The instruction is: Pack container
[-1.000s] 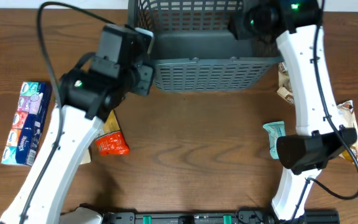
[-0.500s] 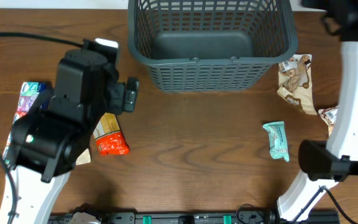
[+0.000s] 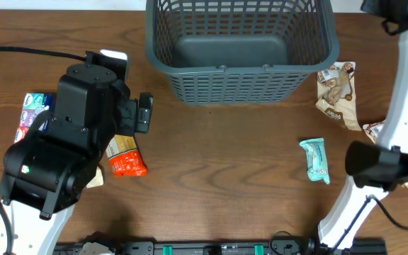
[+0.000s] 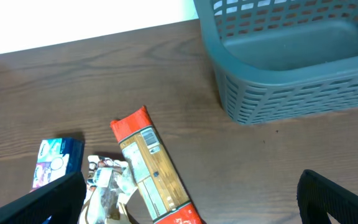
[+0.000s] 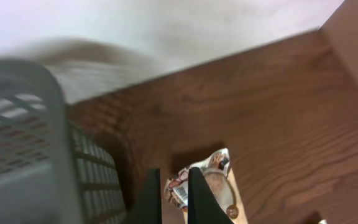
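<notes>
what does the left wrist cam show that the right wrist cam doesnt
Only the left wrist view: the floor of the grey basket, a red and tan snack packet, a crumpled wrapper right against it, a blue tissue pack, and the left gripper with its fingers wide apart.
Only the right wrist view: the right gripper, slightly open, and a brown snack packet on the table below it, beside the basket.
Both: the basket's slotted wall and the wooden table.
</notes>
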Controlling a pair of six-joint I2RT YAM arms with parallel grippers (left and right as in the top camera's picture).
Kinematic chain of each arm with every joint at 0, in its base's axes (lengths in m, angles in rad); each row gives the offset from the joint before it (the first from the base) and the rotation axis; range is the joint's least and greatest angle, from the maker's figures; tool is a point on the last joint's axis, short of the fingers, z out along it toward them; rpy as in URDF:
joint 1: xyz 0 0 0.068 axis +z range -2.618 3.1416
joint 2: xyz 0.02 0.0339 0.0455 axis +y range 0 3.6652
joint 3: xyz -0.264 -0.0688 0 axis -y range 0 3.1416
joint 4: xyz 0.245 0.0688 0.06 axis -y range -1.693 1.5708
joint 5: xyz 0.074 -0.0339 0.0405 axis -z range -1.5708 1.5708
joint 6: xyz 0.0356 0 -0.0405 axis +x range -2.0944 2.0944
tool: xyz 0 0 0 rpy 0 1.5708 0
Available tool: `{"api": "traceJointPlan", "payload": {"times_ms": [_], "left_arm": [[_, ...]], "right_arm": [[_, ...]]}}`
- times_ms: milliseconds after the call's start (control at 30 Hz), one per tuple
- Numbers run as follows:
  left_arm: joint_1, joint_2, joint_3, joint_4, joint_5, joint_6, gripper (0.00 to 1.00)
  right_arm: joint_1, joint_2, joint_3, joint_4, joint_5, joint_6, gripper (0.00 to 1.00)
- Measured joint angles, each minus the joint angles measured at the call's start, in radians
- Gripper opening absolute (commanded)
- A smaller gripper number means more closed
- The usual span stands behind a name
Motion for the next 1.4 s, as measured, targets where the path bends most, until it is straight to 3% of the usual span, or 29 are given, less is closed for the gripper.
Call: {"api": "traceJointPlan", "payload": {"times_ms": [333,1400], "left_arm": [[0.0,0.0,0.0,-0.003,0.0,0.0,0.99],[0.0,0.001,0.0,-0.007,0.0,0.0,0.98]], "right_arm": [[0.0,0.17,-0.005,-0.005,-0.087,-0.025,0.01],[0.041,0.172,-0.004,0.014,-0.378,-0.205,0.01]]}}
